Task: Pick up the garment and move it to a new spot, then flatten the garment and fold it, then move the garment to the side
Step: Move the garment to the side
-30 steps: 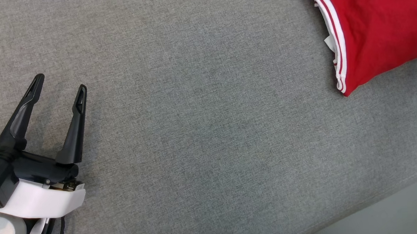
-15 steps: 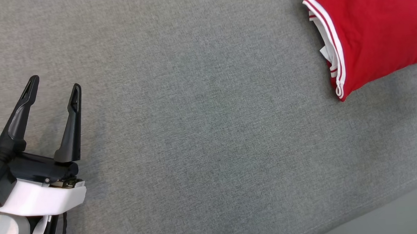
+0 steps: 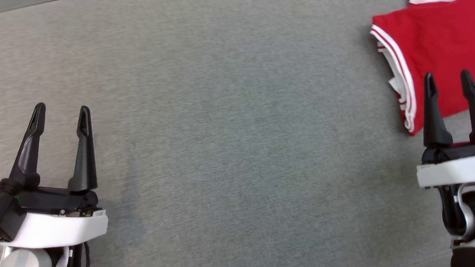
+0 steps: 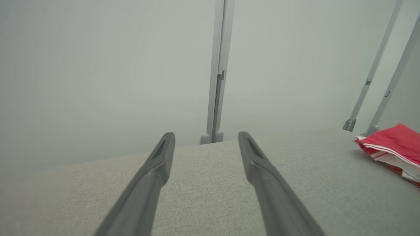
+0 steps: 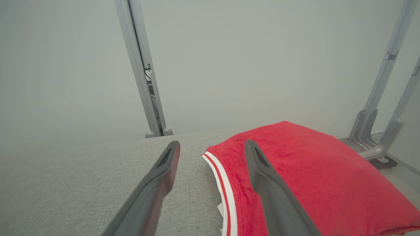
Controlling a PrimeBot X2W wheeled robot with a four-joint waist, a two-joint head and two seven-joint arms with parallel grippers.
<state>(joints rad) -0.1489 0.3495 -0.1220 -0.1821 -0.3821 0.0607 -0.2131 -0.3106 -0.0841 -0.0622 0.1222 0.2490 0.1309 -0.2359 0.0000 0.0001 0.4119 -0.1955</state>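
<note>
Head view, largest first: grey woven surface [image 3: 230,150] under everything. On it, at the far right, the red garment [image 3: 440,53] lies folded into a compact stack, with a white double stripe down its left edge and white layers peeking out there and at the far corner. Near right, the right gripper [image 3: 446,75] has its fingers spread wide with the tips over the garment's near-left part. Nothing is pinched, and contact with the cloth is not discernible. Near left, well apart from the garment, the left gripper [image 3: 62,109] is spread wide and holds nothing.
</note>
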